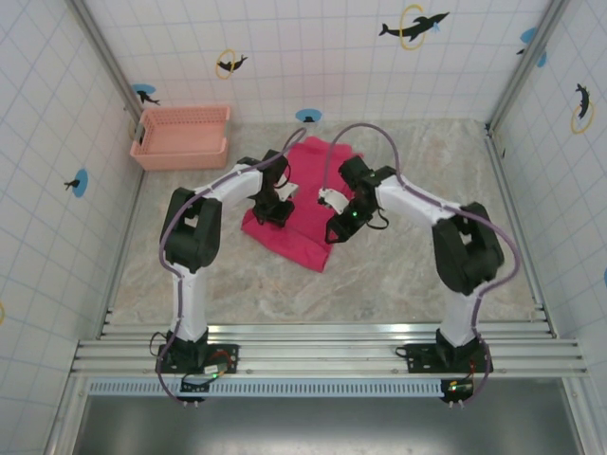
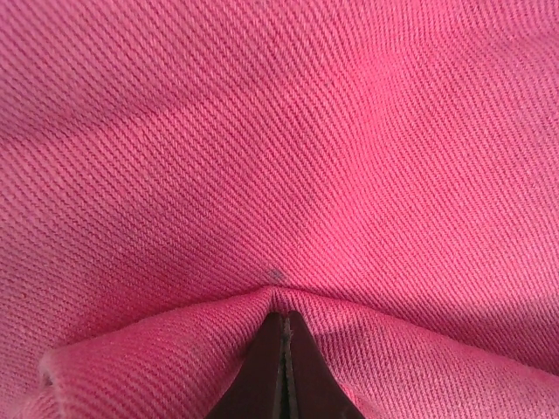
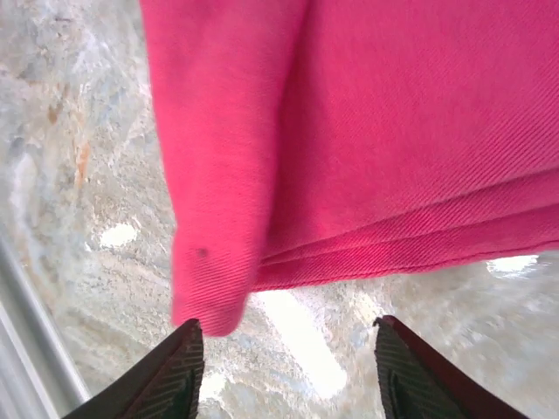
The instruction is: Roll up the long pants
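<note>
Pinches a puckered fold of the long pants (image 2: 279,131) with the left claw (image 2: 284,349), dark fingers (image 2: 262,375) pressed together at six o'clock of the left wrist view, pink-red twill all around the tips. Seen from above, sets that left claw (image 1: 272,210) down on the nine o'clock edge of the long pants (image 1: 305,232).

Holds nothing in the right claw (image 3: 286,336): fingers (image 3: 179,371) well apart, low in the right wrist view, with bare marbled bench (image 3: 87,131) between them. Just above, a folded corner of the long pants (image 3: 393,131) hanging toward the seven o'clock fingertip, touching or just short of it, cannot tell which. From above, places the right claw (image 1: 334,230) over the three o'clock side of the cloth.

Lying folded in a rough oblong near the middle of the bench (image 1: 408,275), running from five o'clock up toward twelve, between the two arms.

Farther back at ten o'clock, a pale pink lattice basket (image 1: 182,137) against the wall, well apart from the cloth.

Beyond and around, white tiled walls (image 1: 313,57) with dolphin stickers (image 1: 414,26).
</note>
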